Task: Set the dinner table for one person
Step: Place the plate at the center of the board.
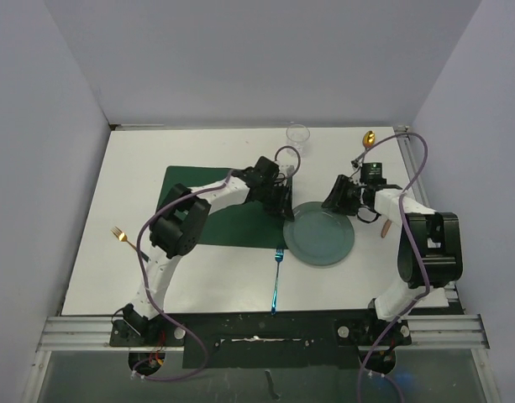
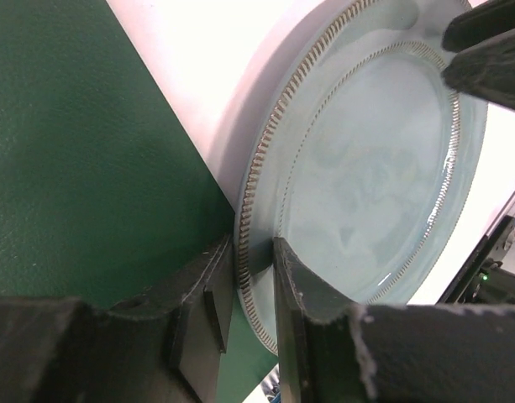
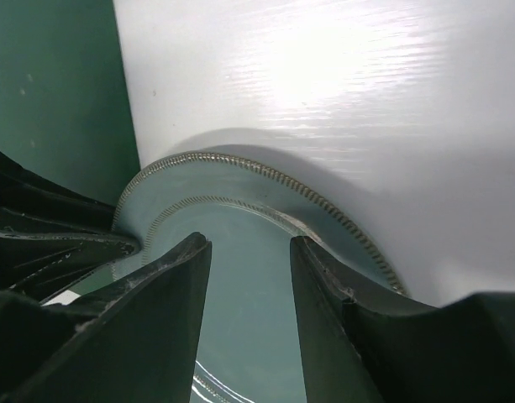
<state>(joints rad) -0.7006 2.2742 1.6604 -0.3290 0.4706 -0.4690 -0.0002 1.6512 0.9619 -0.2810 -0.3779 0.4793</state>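
— Left gripper (image 2: 253,290): clamped on the beaded rim of the pale blue plate (image 2: 366,168), one finger on each side.
— And right gripper (image 3: 250,252)?
— Part open above the same plate, nothing held.
— Position of plate?
— On the white dinner table (image 1: 139,168), at the right edge of the dark green placemat (image 1: 232,231).
— Anything near?
— Blue-handled fork (image 1: 276,281), just beside the plate, toward the arm bases.
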